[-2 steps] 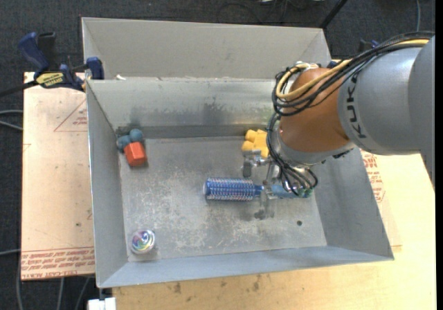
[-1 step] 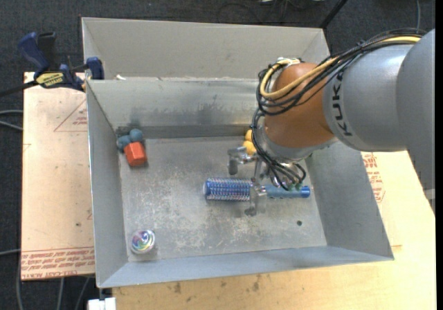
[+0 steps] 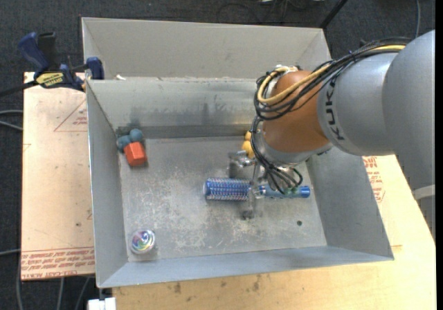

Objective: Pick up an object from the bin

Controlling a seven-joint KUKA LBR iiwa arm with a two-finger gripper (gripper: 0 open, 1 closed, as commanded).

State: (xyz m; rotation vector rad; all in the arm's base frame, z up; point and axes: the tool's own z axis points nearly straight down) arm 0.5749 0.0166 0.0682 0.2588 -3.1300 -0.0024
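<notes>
A blue brush (image 3: 227, 189) with a bristled head lies flat in the middle of the bin, its thin blue handle (image 3: 299, 192) pointing right. My gripper (image 3: 244, 187) is down at the bin floor directly over it. One finger (image 3: 240, 160) stands on the far side of the brush and the other finger (image 3: 248, 213) on the near side. The fingers are open and wider apart than the brush, so they straddle it without closing on it. A small yellow thing (image 3: 247, 140) peeks out just behind the gripper, mostly hidden by the arm.
An orange block (image 3: 136, 154) with a grey-blue lump (image 3: 129, 139) beside it lies at the bin's back left. A shiny round thing (image 3: 143, 241) sits in the front left corner. The arm and its orange cover hang over the bin's right half.
</notes>
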